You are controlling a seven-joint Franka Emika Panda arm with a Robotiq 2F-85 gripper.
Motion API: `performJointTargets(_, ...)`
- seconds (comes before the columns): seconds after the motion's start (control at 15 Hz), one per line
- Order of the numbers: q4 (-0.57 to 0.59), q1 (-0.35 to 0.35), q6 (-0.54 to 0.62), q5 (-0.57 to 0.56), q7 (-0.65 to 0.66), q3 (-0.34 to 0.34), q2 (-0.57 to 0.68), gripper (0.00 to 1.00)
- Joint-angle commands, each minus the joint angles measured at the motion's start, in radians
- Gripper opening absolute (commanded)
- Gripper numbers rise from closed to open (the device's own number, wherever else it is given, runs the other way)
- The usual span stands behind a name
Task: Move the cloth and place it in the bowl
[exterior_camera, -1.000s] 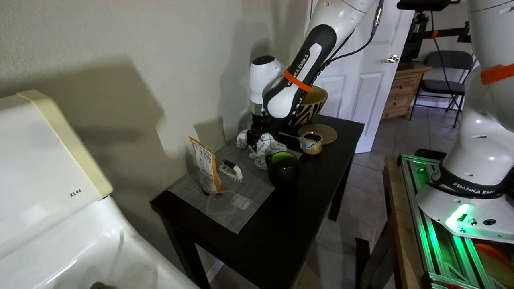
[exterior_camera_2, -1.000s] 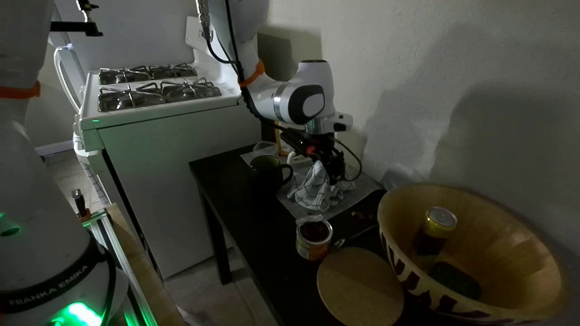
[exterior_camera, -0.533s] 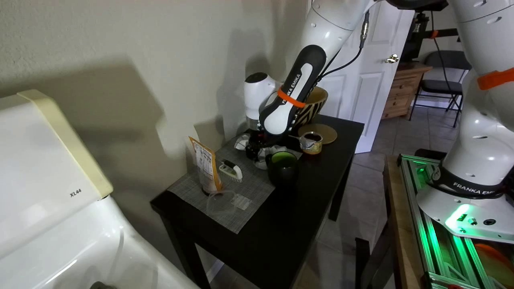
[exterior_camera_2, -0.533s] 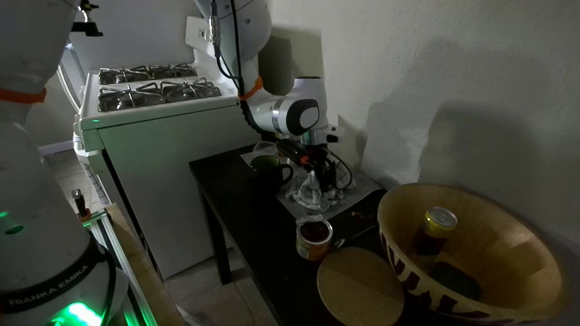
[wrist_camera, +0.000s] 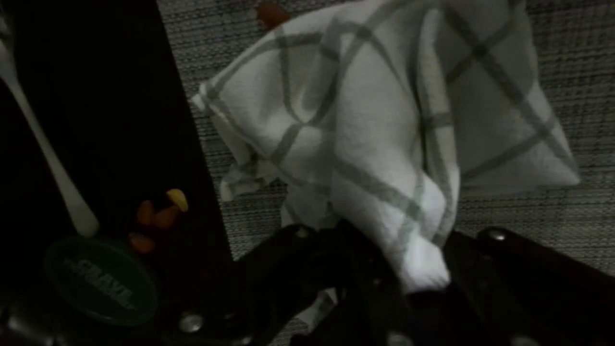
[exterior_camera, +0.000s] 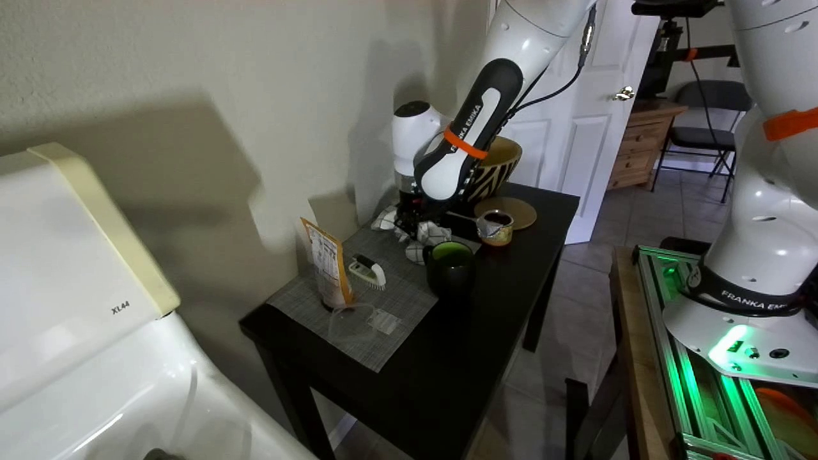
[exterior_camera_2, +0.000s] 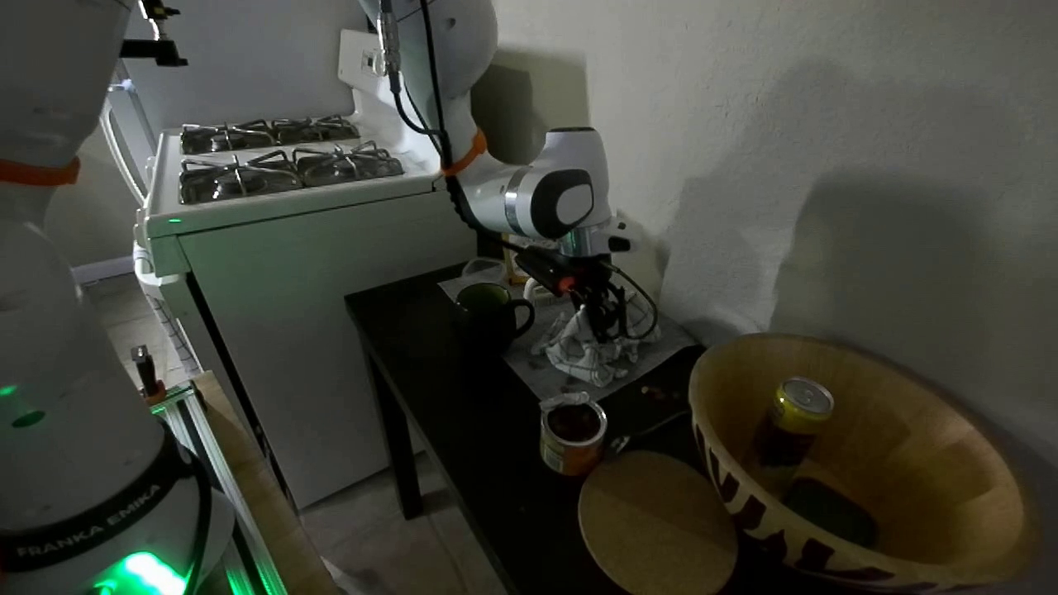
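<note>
The cloth, white with grey-green check lines, lies crumpled on the grey woven mat in both exterior views (exterior_camera: 433,233) (exterior_camera_2: 579,355). A raised fold of the cloth (wrist_camera: 375,129) runs up between the dark fingers of my gripper (wrist_camera: 401,247) in the wrist view, and the fingers are shut on it. The gripper (exterior_camera_2: 607,330) points down into the middle of the cloth, whose lower parts rest on the mat. The wooden bowl with dark stripes (exterior_camera: 491,176) stands at the table's end, and its inner wall (exterior_camera_2: 934,438) shows. It holds a yellow-topped can and a dark green item.
Close to the cloth stand a dark mug (exterior_camera: 450,271) and an open tin (exterior_camera_2: 572,434). A round board (exterior_camera_2: 657,521) lies beside the bowl. A metal utensil (wrist_camera: 48,149), nuts (wrist_camera: 156,216) and a green oval item (wrist_camera: 101,281) are near. A brush (exterior_camera: 367,271) and bag (exterior_camera: 329,265) stand behind.
My gripper came down into the cloth, then rose slightly. Its fingers went from open to shut on a fold, and the cloth has shifted and bunched a little around them.
</note>
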Motion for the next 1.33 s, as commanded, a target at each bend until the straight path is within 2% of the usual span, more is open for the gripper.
performJointTargets(0.0,-0.123,-0.078,-0.007,0.034,-0.103,0.041,-0.16,0.03)
performJointTargets(0.27,-0.208,-0.217,-0.02,0.155,-0.285,0.122,-0.322,0.04)
performJointTargets(0.53,-0.237,-0.333,-0.092,0.384,-0.539,0.188,-0.457,0.04)
performJointTargets(0.8,-0.194,-0.381,-0.225,0.579,-0.767,0.136,-0.534,0.04)
performJointTargets(1.27,-0.079,-0.449,-0.452,0.689,-0.906,-0.032,-0.566,0.04)
